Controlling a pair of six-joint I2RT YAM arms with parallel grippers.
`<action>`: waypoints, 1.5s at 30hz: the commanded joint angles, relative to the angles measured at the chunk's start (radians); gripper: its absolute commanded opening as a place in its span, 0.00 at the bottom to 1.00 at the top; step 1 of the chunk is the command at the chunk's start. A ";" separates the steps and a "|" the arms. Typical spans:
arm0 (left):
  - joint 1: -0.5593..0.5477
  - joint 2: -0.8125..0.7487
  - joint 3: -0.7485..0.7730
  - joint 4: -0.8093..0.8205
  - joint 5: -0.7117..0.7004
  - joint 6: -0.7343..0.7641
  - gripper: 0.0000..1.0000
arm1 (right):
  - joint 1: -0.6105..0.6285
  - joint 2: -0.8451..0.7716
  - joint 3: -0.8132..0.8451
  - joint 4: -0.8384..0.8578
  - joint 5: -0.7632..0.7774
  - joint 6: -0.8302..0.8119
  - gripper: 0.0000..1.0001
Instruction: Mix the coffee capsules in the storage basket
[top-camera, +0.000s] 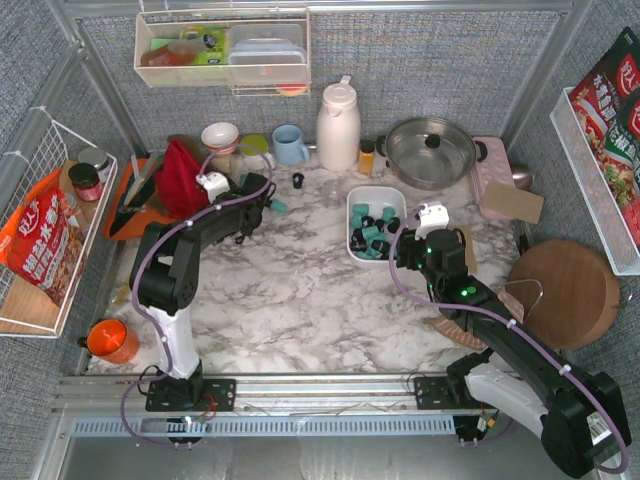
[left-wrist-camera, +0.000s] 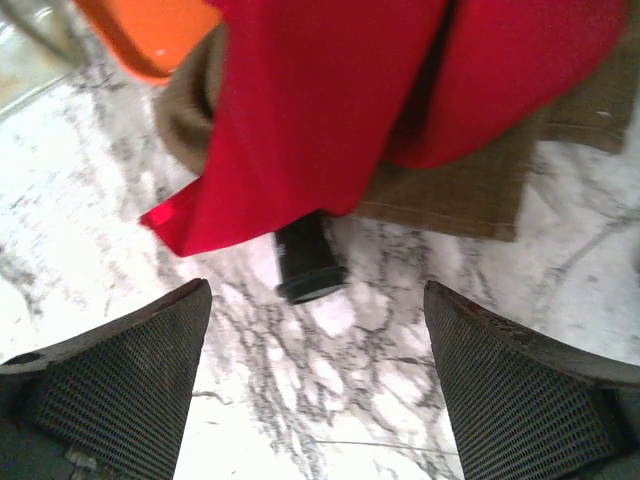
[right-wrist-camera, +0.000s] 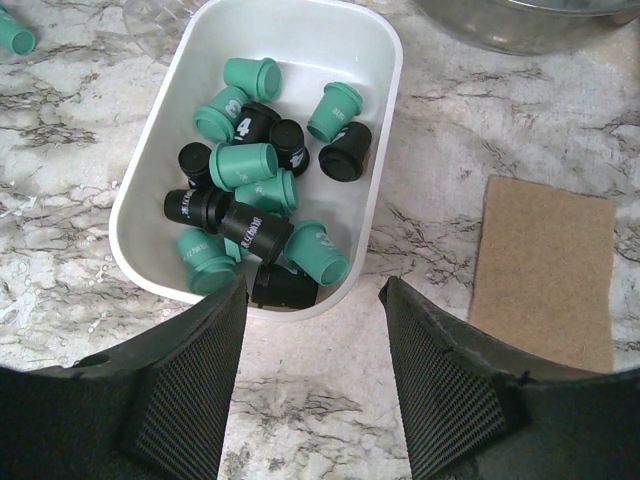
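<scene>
The white storage basket (top-camera: 372, 196) stands right of the table's middle and holds several teal and black coffee capsules (top-camera: 368, 232). In the right wrist view the basket (right-wrist-camera: 300, 40) lies just beyond my fingers, with teal pods (right-wrist-camera: 240, 165) and black pods (right-wrist-camera: 345, 150) jumbled together. My right gripper (right-wrist-camera: 315, 290) is open and empty over the basket's near rim; it also shows in the top view (top-camera: 398, 240). My left gripper (top-camera: 243, 205) is open and empty above the marble. A loose black capsule (left-wrist-camera: 303, 258) lies just ahead of the left gripper (left-wrist-camera: 318, 305), against a red cloth (left-wrist-camera: 330, 100).
A loose teal capsule (top-camera: 278, 206) and a black one (top-camera: 298, 180) lie left of the basket. A thermos (top-camera: 338, 125), blue mug (top-camera: 290, 145) and pot (top-camera: 430, 150) line the back. A cork pad (right-wrist-camera: 545, 270) lies right of the basket, a wooden board (top-camera: 563, 292) at far right.
</scene>
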 joint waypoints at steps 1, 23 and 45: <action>0.020 -0.002 -0.012 -0.152 -0.063 -0.172 0.93 | -0.002 -0.001 0.007 0.014 0.001 0.005 0.62; 0.101 -0.008 -0.140 0.201 0.175 -0.075 0.70 | -0.002 0.015 0.008 0.018 -0.003 0.002 0.62; 0.095 -0.103 -0.203 0.248 0.212 -0.015 0.45 | -0.002 0.019 0.010 0.016 -0.006 0.002 0.63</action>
